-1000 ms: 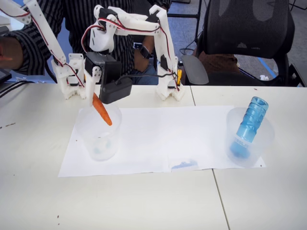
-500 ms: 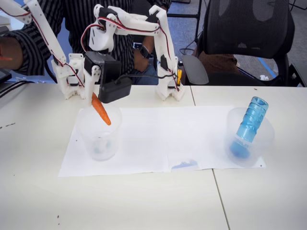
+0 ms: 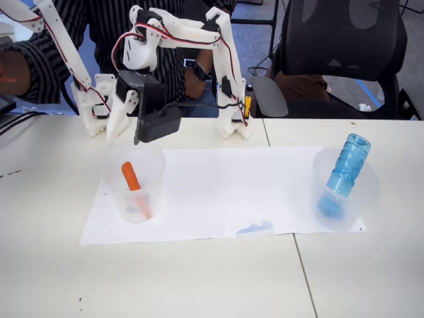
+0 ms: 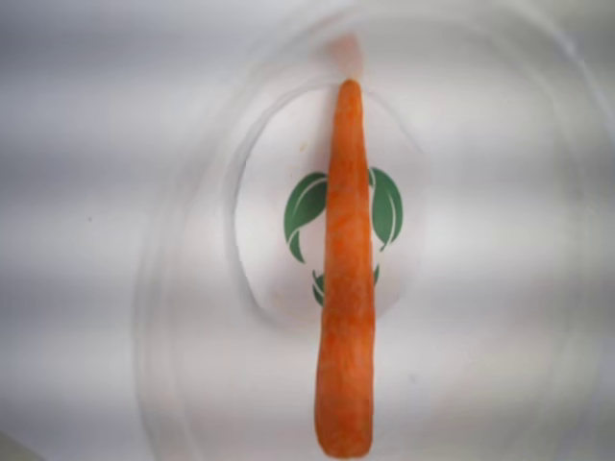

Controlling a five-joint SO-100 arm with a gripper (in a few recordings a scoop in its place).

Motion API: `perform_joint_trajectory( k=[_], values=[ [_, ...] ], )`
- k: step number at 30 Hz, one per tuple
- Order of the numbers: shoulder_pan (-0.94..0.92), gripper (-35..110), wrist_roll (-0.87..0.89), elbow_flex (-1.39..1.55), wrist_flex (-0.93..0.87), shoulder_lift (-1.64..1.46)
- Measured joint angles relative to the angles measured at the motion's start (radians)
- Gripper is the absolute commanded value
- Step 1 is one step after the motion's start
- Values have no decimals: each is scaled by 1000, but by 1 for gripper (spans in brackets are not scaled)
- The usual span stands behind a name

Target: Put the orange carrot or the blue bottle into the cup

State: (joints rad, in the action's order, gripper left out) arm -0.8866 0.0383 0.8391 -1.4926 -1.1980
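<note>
The fixed view stands in front of the desk [image 3: 199, 278], raised and tilted down, facing the arm's base and a person seated behind it; it takes in the whole paper sheet [image 3: 225, 192] from some way off. The wrist view looks straight down, very close, into the cup [image 4: 192, 317]. Both views share that cup [image 3: 134, 183] and the orange carrot [image 3: 132, 180] lying in it [image 4: 346, 279].
</note>
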Motion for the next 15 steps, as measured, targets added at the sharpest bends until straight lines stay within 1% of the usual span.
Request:
perform_joint_trajectory(
  k=[5,7,12,15],
  values=[
    [0,34,2,-20,0,0],
    [0,31,2,-38,0,0],
    [0,15,2,-48,0,0],
    [0,8,2,-48,0,0]
  ],
)
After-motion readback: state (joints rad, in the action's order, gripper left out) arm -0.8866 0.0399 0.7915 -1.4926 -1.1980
